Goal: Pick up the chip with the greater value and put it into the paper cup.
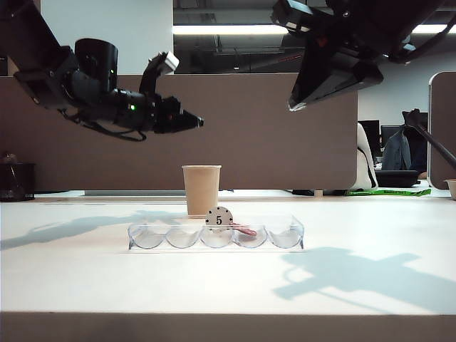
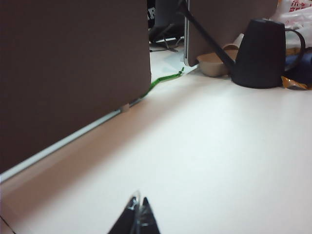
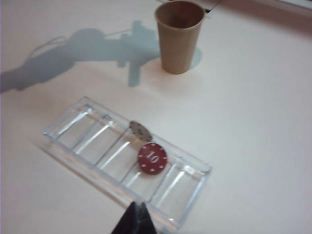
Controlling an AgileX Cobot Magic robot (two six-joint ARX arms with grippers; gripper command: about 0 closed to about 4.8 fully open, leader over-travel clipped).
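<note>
The chips show in two views. The tan paper cup [image 1: 201, 189] [image 3: 179, 39] stands upright just behind a clear scalloped tray [image 1: 285, 239] [image 3: 195, 187]. In the tray a white chip marked 5 [image 1: 219, 218] [image 3: 140, 130] stands on edge, and a red chip marked 10 [image 1: 244, 229] [image 3: 152, 158] leans beside it. My left gripper [image 1: 201, 122] [image 2: 139, 201] hangs high over the cup, pointing level, jaws shut with nothing seen between them. Up at the right my right gripper [image 1: 293, 107] [image 3: 137, 205] is also shut and empty, looking down on the tray.
A brown partition [image 1: 271, 128] [image 2: 73, 73] runs along the table's far edge. A dark watering can [image 2: 258, 53] stands at the far right end, next to a beige bowl [image 2: 214, 66]. A black bin [image 1: 16, 182] sits at the far left.
</note>
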